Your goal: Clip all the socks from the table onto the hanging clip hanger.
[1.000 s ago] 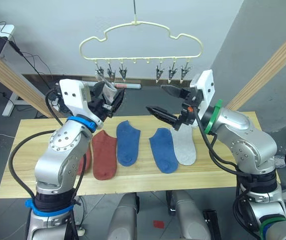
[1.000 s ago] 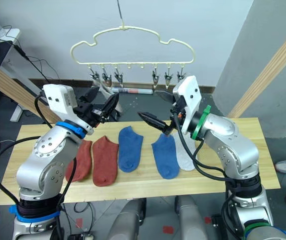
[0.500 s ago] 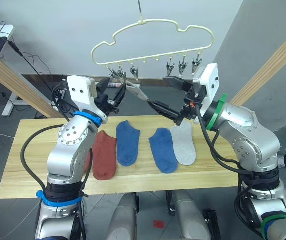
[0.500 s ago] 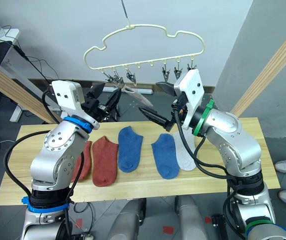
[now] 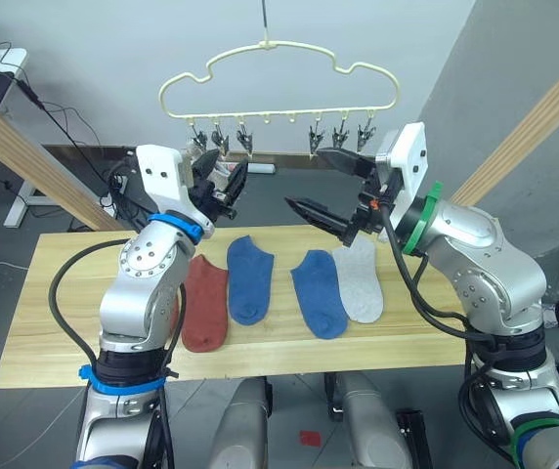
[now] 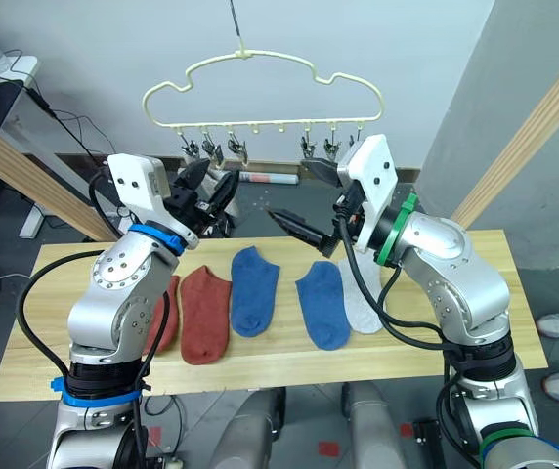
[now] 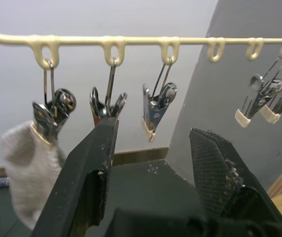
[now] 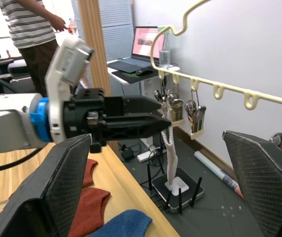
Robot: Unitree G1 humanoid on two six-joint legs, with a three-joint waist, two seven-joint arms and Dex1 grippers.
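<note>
While both my arms are raised above it, the long pale-yellow plank worktop (image 5: 436, 337) carries five short fabric socks in a row: rust-red sock (image 5: 204, 303), a second rust-red sock (image 6: 165, 311) partly behind my left arm, blue sock (image 5: 250, 277), second blue sock (image 5: 320, 291), light grey sock (image 5: 362, 281) at the right end, touching that blue one. Thin pale-yellow cloud-outline wire clip hanger (image 5: 279, 70) hangs from its hook above and behind the worktop, row of small grey metal clips (image 5: 315, 142) under its bar. Sixth sock, light grey hanging sock (image 7: 28, 170), is held in the clip at the hanger's left end, dangling just beside my left fingers. Left end effector (image 7: 153, 168) is spread, empty, sitting just below the left-side clips. Right end effector (image 5: 328, 188) is spread wide, empty, under the hanger's right-side clips, apart from them. A person in a striped shirt (image 8: 30, 22) stands in the background.
</note>
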